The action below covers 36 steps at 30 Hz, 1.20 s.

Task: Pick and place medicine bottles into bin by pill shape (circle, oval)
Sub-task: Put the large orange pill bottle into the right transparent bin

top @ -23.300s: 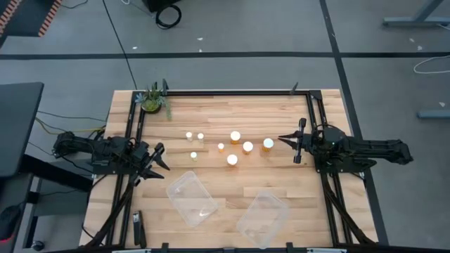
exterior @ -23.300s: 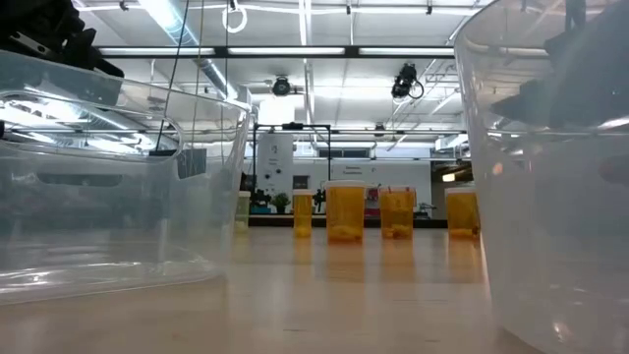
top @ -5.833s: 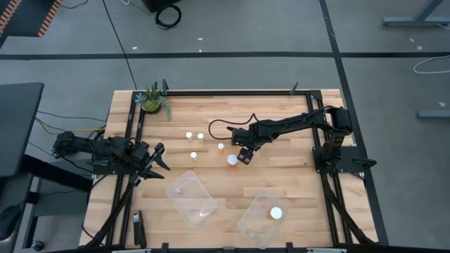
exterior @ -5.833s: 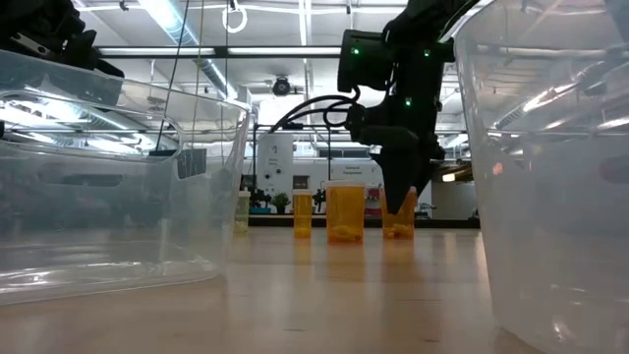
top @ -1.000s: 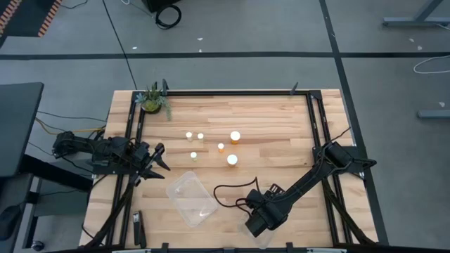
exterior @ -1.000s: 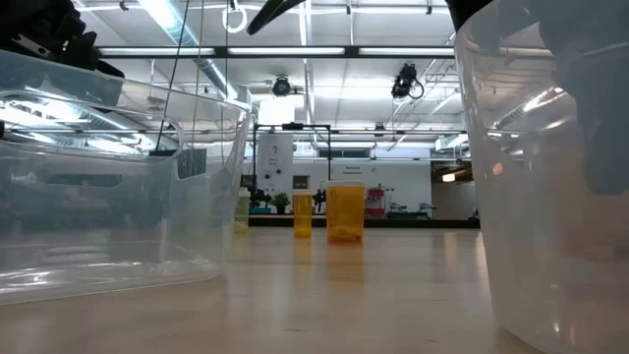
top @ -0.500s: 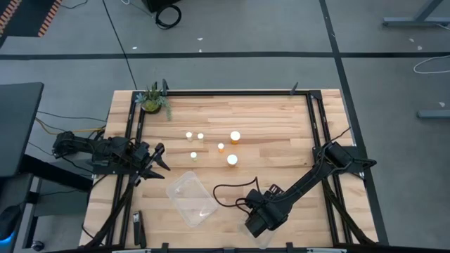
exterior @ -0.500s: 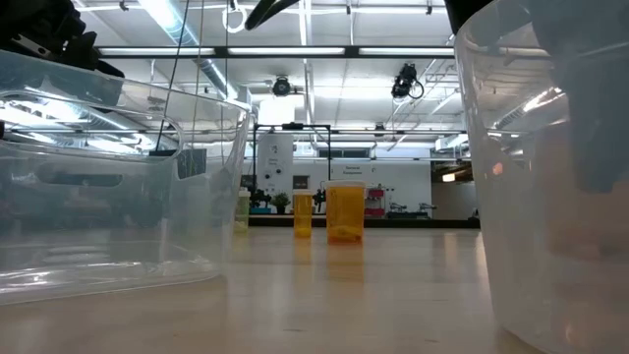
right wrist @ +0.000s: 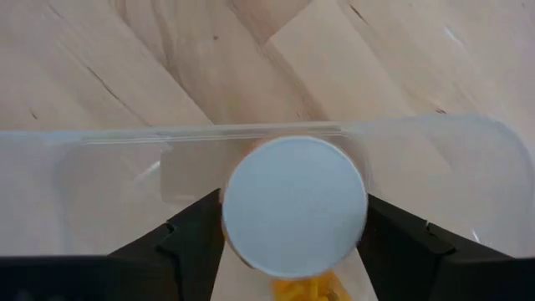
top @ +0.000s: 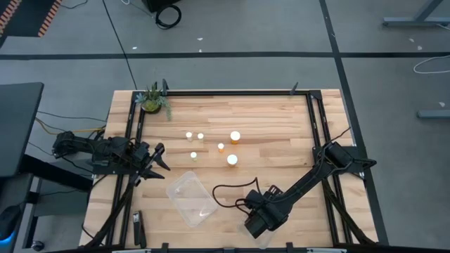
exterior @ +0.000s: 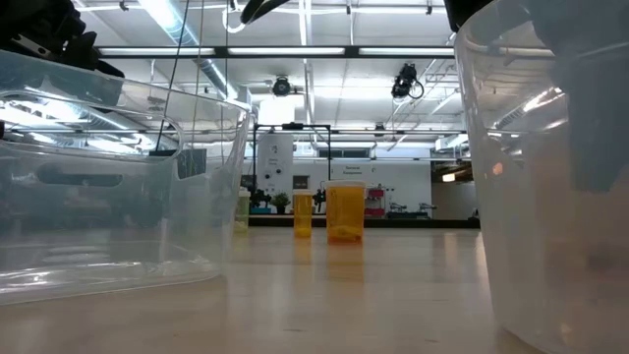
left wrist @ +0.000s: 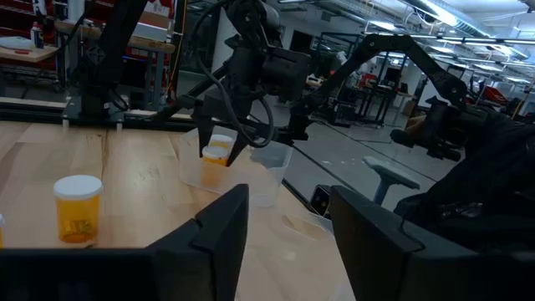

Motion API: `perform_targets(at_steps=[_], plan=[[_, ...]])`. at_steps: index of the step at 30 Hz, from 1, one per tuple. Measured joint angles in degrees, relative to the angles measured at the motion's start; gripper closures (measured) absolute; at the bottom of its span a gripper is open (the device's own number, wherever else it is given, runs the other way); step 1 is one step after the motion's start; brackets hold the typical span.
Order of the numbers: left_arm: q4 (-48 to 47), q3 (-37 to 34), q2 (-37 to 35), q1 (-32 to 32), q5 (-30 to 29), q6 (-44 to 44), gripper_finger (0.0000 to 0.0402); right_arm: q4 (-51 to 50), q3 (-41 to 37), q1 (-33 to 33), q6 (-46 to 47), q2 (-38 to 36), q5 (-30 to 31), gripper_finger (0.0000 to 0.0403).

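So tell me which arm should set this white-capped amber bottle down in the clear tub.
Right. The right gripper already holds the white-capped amber bottle between its fingers over the clear plastic tub. The left gripper is open, parked at the table's left edge, well away.

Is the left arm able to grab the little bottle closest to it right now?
Probably yes. The left gripper waits at the table's left edge with its fingers open, and only bare wood lies between it and the nearest narrow bottle. The right gripper is busy over the far tub.
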Motion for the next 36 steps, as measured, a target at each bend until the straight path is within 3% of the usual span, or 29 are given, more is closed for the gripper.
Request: perform_targets(at_steps=[17,36], plan=[[0.0,0.0,0.0,0.0,0.0,0.0,0.0222,-0.2,2.1,-1.2,-1.2,-0.2,-2.8,0.0133],[0.0,0.0,0.0,0.0,0.0,0.0,0.0223,-13.7,13.5,-3.3,-4.0,-0.3,-2.3,0.0084]])
